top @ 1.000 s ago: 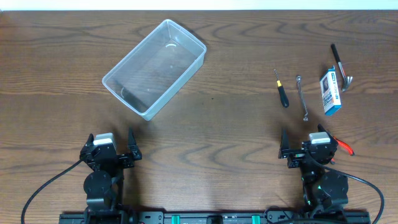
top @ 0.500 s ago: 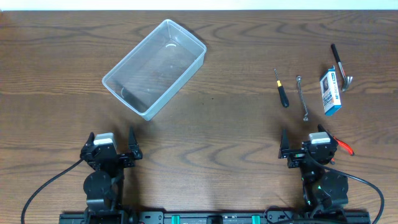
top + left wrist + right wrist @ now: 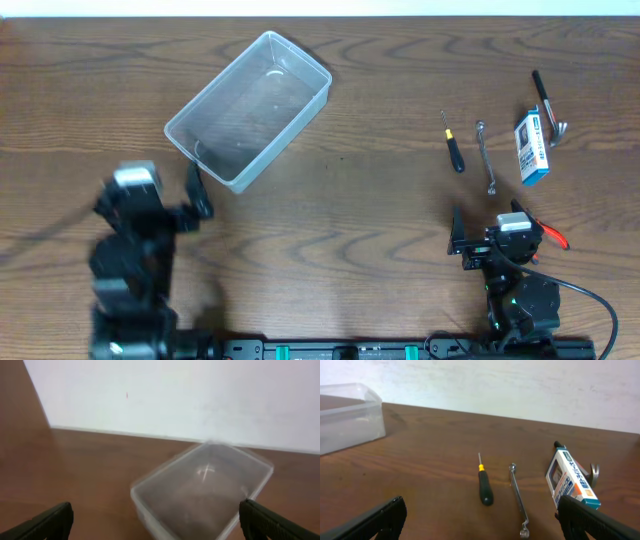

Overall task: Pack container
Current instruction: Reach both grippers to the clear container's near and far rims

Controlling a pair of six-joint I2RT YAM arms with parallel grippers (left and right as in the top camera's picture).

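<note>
One clear, round-cornered plastic container (image 3: 248, 110) on woodgrain table (image 3: 360, 215).

From overhead your left arm (image 3: 130, 255) is a blur. In the left wrist view the container (image 3: 165, 469) looks soft, its near side cut by the bottom edge. At near right, a red-handled tool (image 3: 555, 238) lies half hidden under the right arm (image 3: 515, 275)
</note>
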